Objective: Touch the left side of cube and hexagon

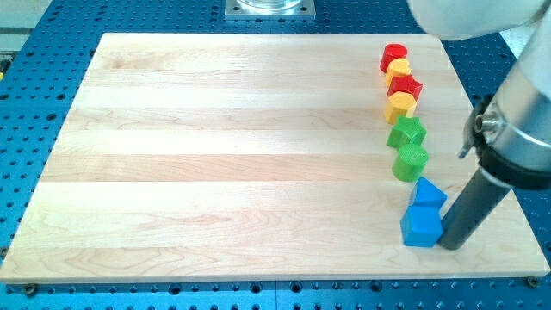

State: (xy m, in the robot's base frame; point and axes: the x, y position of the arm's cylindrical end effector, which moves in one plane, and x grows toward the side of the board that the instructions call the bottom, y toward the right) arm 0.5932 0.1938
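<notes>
My tip (449,244) rests on the board at the view's lower right, touching or almost touching the right side of the blue cube (421,225). Just above the cube lies a blue triangular block (429,193). A column of blocks runs up the right side: a green round block (411,162), a green star-shaped block (406,133), a yellow hexagon-like block (400,107), a red star-shaped block (405,86), a yellow block (398,68) and a red round block (393,55) at the top.
The wooden board (224,155) lies on a blue perforated table (52,34). The arm's white body (525,112) hangs over the board's right edge. A metal mount (269,8) sits at the view's top centre.
</notes>
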